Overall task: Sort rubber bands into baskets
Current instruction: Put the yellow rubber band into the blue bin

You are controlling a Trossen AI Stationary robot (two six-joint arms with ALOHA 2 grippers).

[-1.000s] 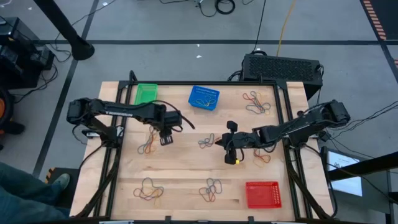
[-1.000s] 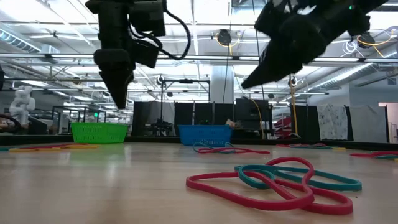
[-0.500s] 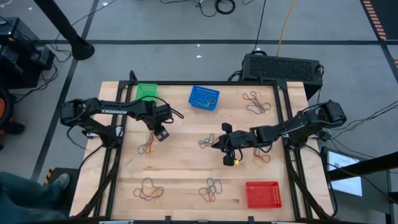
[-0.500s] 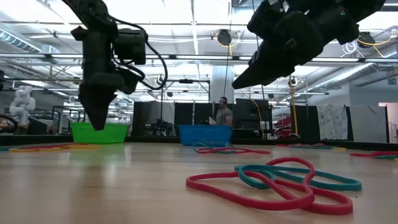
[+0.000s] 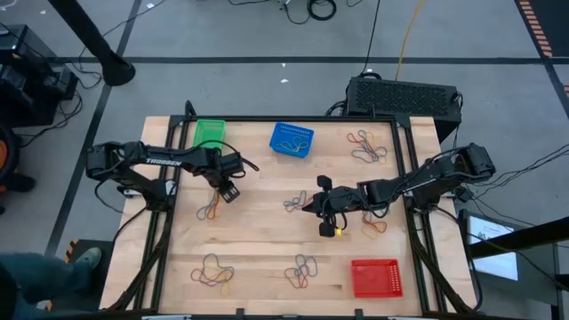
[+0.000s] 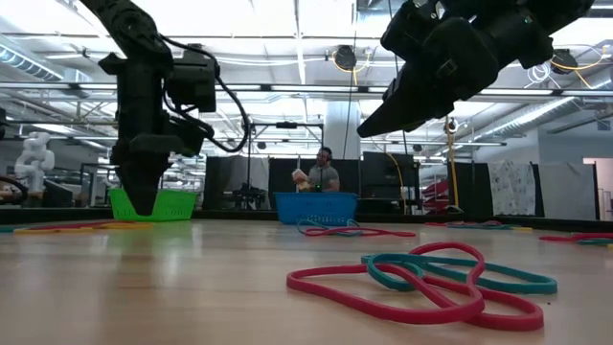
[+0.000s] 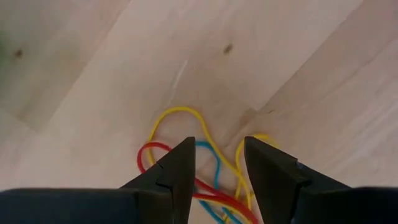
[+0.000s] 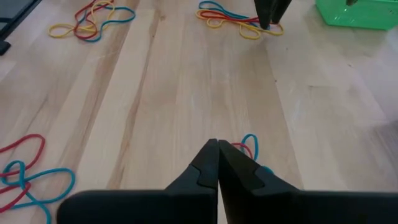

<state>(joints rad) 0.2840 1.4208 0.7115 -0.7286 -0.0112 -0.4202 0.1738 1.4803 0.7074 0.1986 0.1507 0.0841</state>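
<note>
While the left gripper hovered with its fingers slightly parted and empty, a tangle of rubber bands lay on the table directly under and between the fingertips. Its counterpart, the right gripper, was closed on nothing, a blue-and-red band just beside its tips.

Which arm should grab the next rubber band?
Probably the left: its gripper hangs open right above a tangle of rubber bands. The right gripper has its fingers shut beside another small pile.
</note>
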